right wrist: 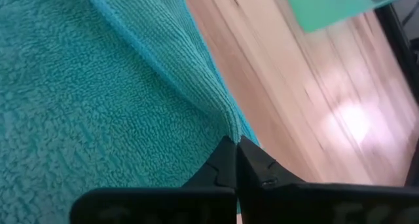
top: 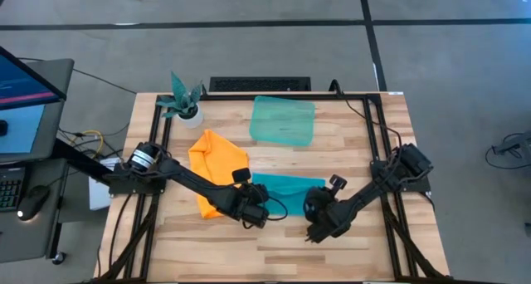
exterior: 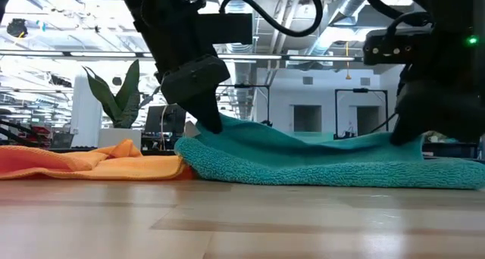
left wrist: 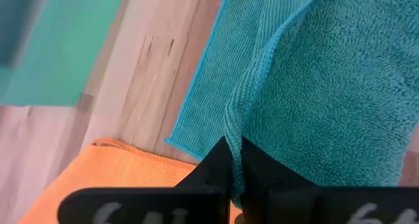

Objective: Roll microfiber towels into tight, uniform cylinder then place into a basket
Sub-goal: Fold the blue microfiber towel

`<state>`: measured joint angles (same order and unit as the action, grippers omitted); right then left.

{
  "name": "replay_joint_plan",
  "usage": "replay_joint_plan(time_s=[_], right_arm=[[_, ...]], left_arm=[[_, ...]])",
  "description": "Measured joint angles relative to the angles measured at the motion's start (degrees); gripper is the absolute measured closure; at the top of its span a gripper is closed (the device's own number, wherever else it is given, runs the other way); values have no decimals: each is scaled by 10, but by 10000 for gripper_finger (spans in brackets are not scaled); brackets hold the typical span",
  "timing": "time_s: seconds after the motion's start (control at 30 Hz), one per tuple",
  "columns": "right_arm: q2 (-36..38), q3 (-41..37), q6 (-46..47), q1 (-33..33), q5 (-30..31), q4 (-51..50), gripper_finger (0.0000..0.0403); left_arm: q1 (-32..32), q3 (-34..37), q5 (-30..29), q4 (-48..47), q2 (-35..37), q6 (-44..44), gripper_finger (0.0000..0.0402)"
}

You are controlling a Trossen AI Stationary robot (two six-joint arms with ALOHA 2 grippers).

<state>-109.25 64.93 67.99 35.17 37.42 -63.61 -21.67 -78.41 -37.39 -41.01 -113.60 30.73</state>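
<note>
The turquoise towel (top: 286,184) lies on the table between my two grippers, its underside on the wood. In the low view (exterior: 318,160) it rises into a ridge at each gripper. The orange towel (top: 217,169) lies crumpled to its left, touching it. The teal-green basket (top: 283,119) stands empty at the far middle. My left gripper (top: 255,208) is shut on the turquoise towel's far left part. My right gripper (top: 319,217) is shut on its far right part. My left gripper pinches a raised hemmed edge of the turquoise towel (left wrist: 234,129) between its two fingers, close to the towel's left corner. The fingers slant down from above. The pinched part stands up (exterior: 216,126); the towel's other parts lie on the table. My right gripper pinches a raised hemmed edge of the turquoise towel (right wrist: 230,127) between its two fingers, at the towel's right side. The fingers slant down from above. The pinched part is lifted a little (exterior: 402,138); the towel's other parts lie on the table.
A small white pot with a teal plant (top: 184,105) stands at the far left corner. Bare wood (top: 274,242) lies near the front edge. Black frame rails (top: 377,126) run along the table's sides.
</note>
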Motion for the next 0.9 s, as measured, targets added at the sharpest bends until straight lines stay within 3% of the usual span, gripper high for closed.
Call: replay_joint_plan(time_s=[0.13, 0.5, 0.9], right_arm=[[0, 0, 10, -10, -13, 1, 385], [0, 0, 10, -12, -17, 9, 385], [1, 0, 5, -20, -44, 7, 387]], left_arm=[[13, 0, 0, 0, 0, -2, 384], [38, 0, 42, -6, 0, -20, 289], [-15, -24, 21, -11, 0, -64, 291]])
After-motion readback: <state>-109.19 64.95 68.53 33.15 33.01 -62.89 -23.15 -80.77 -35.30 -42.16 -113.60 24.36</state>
